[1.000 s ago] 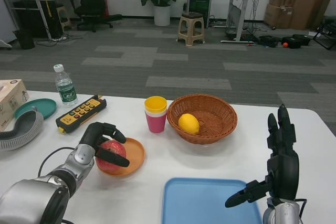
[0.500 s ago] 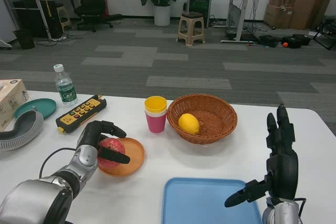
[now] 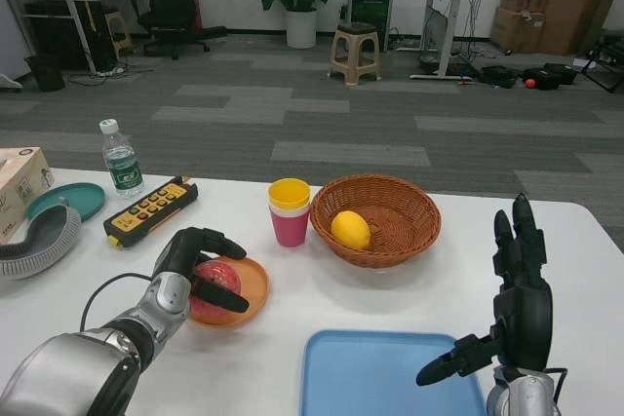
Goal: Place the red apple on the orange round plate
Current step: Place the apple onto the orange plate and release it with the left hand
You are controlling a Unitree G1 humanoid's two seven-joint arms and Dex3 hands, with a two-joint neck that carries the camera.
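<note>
The red apple (image 3: pixel 216 280) sits on the orange round plate (image 3: pixel 252 284), left of the table's middle. My left hand (image 3: pixel 191 265) is cupped around the apple from the left: its fingers arch over the top and the thumb lies across the front. The apple's left side is hidden behind the hand. My right hand (image 3: pixel 520 311) waits at the lower right, held upright above the table with its fingers straight and close together and nothing in it.
Stacked yellow and pink cups (image 3: pixel 290 211) stand just behind the plate. A wicker basket (image 3: pixel 390 231) holding a lemon (image 3: pixel 350 229) is to the right, a blue tray (image 3: pixel 390 377) in front. A yellow remote (image 3: pixel 151 209), water bottle (image 3: pixel 121 160), teal plate (image 3: pixel 68 200) and grey hose (image 3: pixel 39 241) lie left.
My left hand has shifted slightly right and its fingers have lifted a little over the apple, which shows more on the plate. The right hand has not moved.
</note>
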